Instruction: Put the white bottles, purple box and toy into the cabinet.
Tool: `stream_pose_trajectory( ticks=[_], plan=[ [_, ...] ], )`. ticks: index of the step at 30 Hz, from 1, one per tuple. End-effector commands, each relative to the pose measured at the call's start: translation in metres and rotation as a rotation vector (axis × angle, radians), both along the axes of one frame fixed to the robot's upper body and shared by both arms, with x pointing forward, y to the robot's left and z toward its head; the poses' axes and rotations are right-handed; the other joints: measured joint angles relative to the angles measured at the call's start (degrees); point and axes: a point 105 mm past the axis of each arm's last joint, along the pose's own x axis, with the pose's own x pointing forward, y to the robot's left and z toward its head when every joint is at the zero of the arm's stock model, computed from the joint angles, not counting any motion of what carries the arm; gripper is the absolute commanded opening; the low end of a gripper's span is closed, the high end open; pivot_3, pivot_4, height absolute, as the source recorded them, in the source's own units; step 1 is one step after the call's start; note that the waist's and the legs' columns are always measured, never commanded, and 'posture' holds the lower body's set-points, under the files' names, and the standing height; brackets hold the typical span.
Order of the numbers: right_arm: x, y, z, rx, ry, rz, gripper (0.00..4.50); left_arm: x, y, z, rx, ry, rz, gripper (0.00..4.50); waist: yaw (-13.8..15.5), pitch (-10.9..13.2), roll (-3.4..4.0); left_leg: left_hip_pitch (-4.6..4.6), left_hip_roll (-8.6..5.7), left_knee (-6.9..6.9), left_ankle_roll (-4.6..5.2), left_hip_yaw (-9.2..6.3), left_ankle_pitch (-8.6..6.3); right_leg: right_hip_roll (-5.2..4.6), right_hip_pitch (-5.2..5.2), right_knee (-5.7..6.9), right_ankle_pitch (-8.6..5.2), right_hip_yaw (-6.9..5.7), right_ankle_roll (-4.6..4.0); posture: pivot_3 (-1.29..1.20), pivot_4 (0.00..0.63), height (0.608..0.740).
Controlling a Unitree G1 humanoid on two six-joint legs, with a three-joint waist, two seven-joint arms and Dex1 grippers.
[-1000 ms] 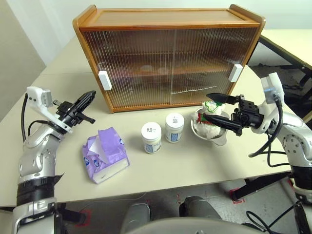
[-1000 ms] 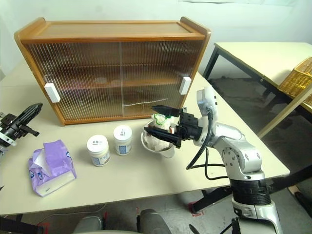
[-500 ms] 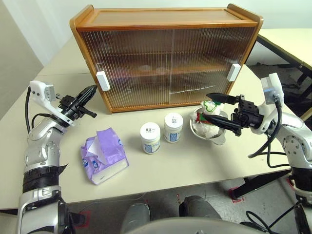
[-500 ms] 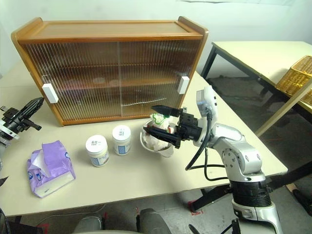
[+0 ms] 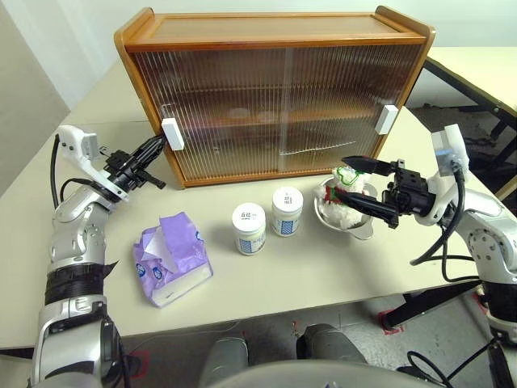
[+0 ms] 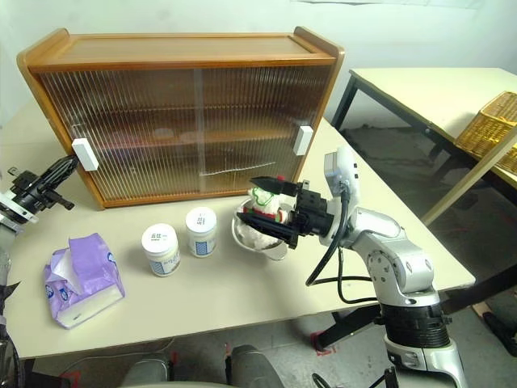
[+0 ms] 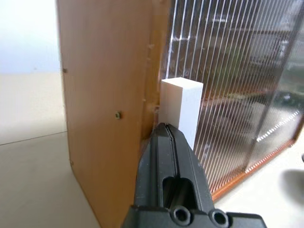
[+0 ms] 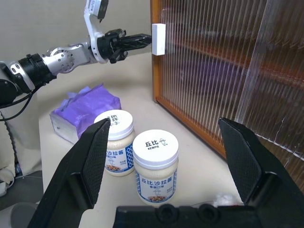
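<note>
Nearest the front edge of the table (image 5: 266, 283) lay the purple box (image 5: 172, 257), slumped on its side with white tissue poking out, well apart from either arm. A little further in stood the two white bottles (image 5: 249, 229) side by side and upright, lids on, between the box and a steel bowl (image 5: 349, 213). The toy (image 5: 347, 187) sat in that bowl, its green hat showing above the rim.

The right gripper (image 5: 355, 179) hovered level at the bowl with its jaws spread as wide as they go, one finger above the toy and one in front of it, holding nothing. I took it to be waiting there, poised for a grab once the cabinet was opened (that is my reading, not something anyone could see).

Further back, the left gripper (image 5: 155, 147) had its two fingers pressed shut together, empty, the tip just at the white block handle (image 5: 172, 133) on the left sliding door. In the left wrist view the closed tip sat right beneath the handle's near face; whether it actually touched I could not tell. Shut fingers make a stiff poker, which suits shoving a door sideways.

Behind everything stood the cabinet (image 5: 275, 32), both ribbed doors closed, so none of the things could go in yet.
</note>
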Motion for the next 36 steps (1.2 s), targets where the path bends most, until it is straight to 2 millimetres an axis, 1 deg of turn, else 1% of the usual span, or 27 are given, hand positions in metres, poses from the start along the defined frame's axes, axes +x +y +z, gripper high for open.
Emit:
stream_pose_trajectory(
  ticks=[1,6,8,13,19,22,26,29,32,36],
  plan=[
    [-0.001,0.000,0.003,0.004,-0.010,-0.002,4.50,0.004,-0.010,-0.001,0.035,0.006,-0.049,0.03,-0.2,0.0,0.00,0.00,0.00,0.01,0.01,0.01,0.00,0.00,0.00,0.00,0.00,0.01,0.01,-0.18,0.000,0.740],
    [-0.001,0.001,0.003,0.008,-0.011,-0.005,4.50,0.010,-0.023,0.002,0.041,0.007,-0.104,0.03,-0.3,0.0,-0.01,-0.02,0.00,0.02,0.03,0.01,0.00,0.00,-0.01,-0.01,0.00,0.00,0.05,-0.18,0.000,0.740],
    [-0.001,0.001,0.003,0.009,-0.011,-0.005,4.50,0.013,-0.027,0.003,0.047,0.004,-0.121,0.03,-0.3,0.0,-0.01,-0.03,0.00,0.03,0.03,0.01,0.00,0.00,0.00,-0.01,-0.09,0.00,0.23,-0.18,0.000,0.740],
    [0.000,0.003,0.003,0.012,-0.011,-0.006,4.50,0.022,-0.038,0.010,0.050,-0.010,-0.159,0.03,-0.3,0.0,-0.01,-0.05,0.00,0.05,0.05,0.01,0.00,-0.01,-0.01,-0.01,-0.06,0.01,0.30,-0.18,0.000,0.740],
    [0.000,0.003,0.004,0.015,-0.014,-0.015,4.50,0.029,-0.061,0.015,0.061,-0.014,-0.242,0.03,-0.4,0.0,-0.01,-0.14,0.00,0.19,0.11,0.02,-0.02,-0.01,-0.01,-0.04,-0.01,0.01,0.44,-0.19,0.000,0.740],
    [0.001,0.003,0.004,0.016,-0.016,-0.021,4.50,0.032,-0.073,0.018,0.059,-0.018,-0.281,0.03,-0.4,0.0,0.00,-0.22,-0.01,0.31,0.14,0.01,-0.04,-0.01,-0.02,-0.05,-0.03,0.01,0.64,-0.19,0.000,0.740],
    [0.000,0.007,0.006,0.016,-0.019,-0.022,4.50,0.033,-0.087,0.021,0.058,-0.020,-0.329,0.03,-0.1,0.0,0.01,-0.54,0.00,0.81,0.29,-0.01,-0.13,-0.02,-0.13,-0.05,0.05,-0.03,0.76,-0.19,0.000,0.740],
    [0.001,0.007,0.007,0.017,-0.023,-0.027,4.50,0.033,-0.096,0.022,0.059,-0.016,-0.360,0.03,0.3,0.0,0.01,-0.71,-0.05,1.01,0.30,0.00,-0.14,-0.07,-0.13,-0.16,0.21,-0.02,0.69,-0.20,0.000,0.740],
    [0.001,0.006,0.008,0.017,-0.026,-0.029,4.50,0.033,-0.098,0.022,0.058,-0.013,-0.371,0.03,0.5,0.0,0.01,-0.79,-0.07,1.10,0.30,0.00,-0.15,-0.11,-0.14,-0.23,0.37,0.00,0.50,-0.20,0.000,0.740],
    [0.002,0.003,0.009,0.018,-0.029,-0.037,4.50,0.031,-0.093,0.020,0.060,-0.002,-0.358,0.03,0.6,0.0,0.00,-0.82,-0.08,1.09,0.31,-0.01,-0.16,-0.12,-0.17,-0.24,0.41,0.02,0.43,-0.20,0.000,0.740]
  ],
)
